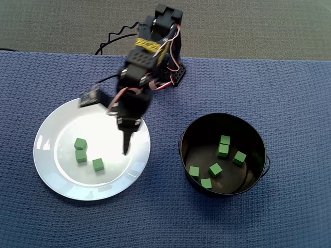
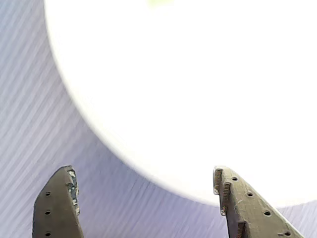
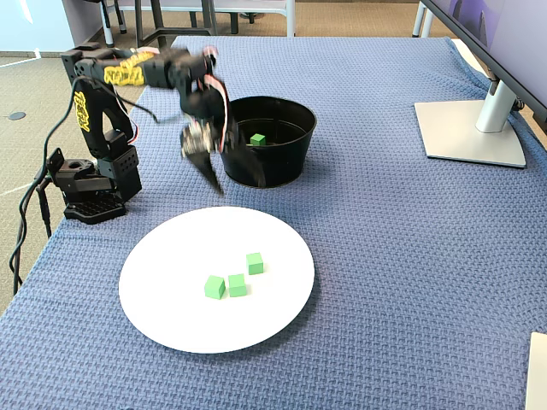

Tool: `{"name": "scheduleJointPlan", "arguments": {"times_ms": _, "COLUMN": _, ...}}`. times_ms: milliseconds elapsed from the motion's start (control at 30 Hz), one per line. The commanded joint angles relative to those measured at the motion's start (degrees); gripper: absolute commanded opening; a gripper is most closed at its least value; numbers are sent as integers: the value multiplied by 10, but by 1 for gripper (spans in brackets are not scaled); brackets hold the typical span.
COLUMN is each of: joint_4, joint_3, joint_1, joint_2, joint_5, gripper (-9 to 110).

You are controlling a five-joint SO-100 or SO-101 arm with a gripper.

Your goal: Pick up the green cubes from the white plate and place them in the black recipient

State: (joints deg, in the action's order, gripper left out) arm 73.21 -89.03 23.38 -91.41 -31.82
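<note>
While the hand [image 2: 143,198] is hanging above the white plate [image 1: 51,178], its 2 fingers [image 2: 59,203] are standing well apart in the wrist view with nothing between them, so it is open and empty. From overhead, the hand [image 1: 125,147] is pointing down over the plate's right part, clear of the cubes. 3 green cubes [image 1: 80,143] are lying on the plate's left half, 2 of them touching and the 3rd just beside them; the fixed view is showing the same 3 [image 3: 237,286] near the plate's middle. The black recipient [image 1: 257,139] is standing on the blue woven surface [image 1: 289,93] to the right of the plate overhead, apart from it, and 6 more green cubes are resting on its dark floor. A monitor stand [image 3: 472,128] is sitting on the surface at the far right in the fixed view.
</note>
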Motion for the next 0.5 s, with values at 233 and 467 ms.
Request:
{"name": "scheduleJointPlan", "arguments": {"times_ms": 233, "joint_4": -101, "joint_3": 54, "joint_1": 75, "joint_2": 141, "joint_5": -198, "gripper": 33}}
{"name": "scheduleJointPlan", "arguments": {"times_ms": 467, "joint_4": -130, "joint_3": 112, "joint_1": 90, "joint_2": 236, "joint_5": -234, "gripper": 30}}
